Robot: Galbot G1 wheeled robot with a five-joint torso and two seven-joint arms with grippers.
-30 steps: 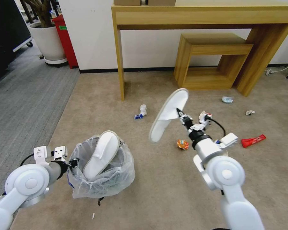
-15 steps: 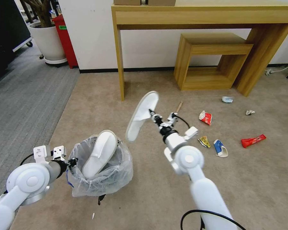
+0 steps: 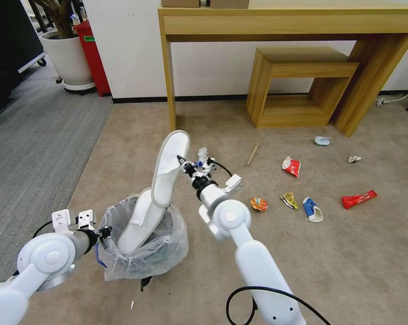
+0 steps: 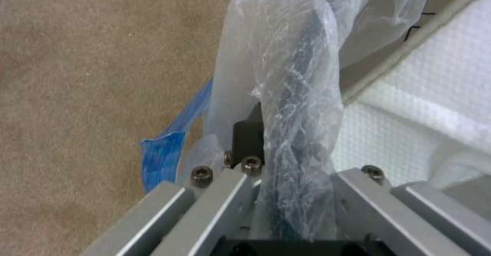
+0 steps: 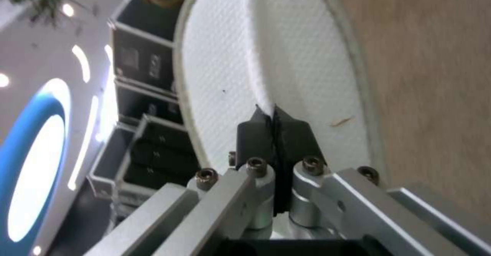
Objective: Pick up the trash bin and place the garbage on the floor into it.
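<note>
The trash bin (image 3: 143,255) with its crinkled clear bag stands on the beige floor (image 3: 213,280) at the front left. My left gripper (image 3: 105,232) is shut on its near-left rim (image 4: 294,133). One white slipper (image 3: 138,221) leans upright inside the bin (image 4: 409,133). My right gripper (image 3: 182,161) is shut on the second white slipper (image 3: 170,167), held tilted just above the bin's far rim; its pads (image 5: 256,131) pinch the slipper's raised middle fold. Garbage lies to the right: a red wrapper (image 3: 292,166), an orange one (image 3: 259,204), a blue one (image 3: 311,210), a wooden stick (image 3: 252,154).
A tall wooden table (image 3: 285,22) and a lower one (image 3: 303,85) stand against the back wall. More litter lies at the right, including a long red wrapper (image 3: 358,198) and tissue wads (image 3: 354,159). Grey ribbed carpet (image 3: 27,135), a plant pot (image 3: 70,58) and a red bin (image 3: 91,54) are at the left.
My right arm has swung left with the slipper, from above the litter to over the bin. The left gripper and bin have stayed put.
</note>
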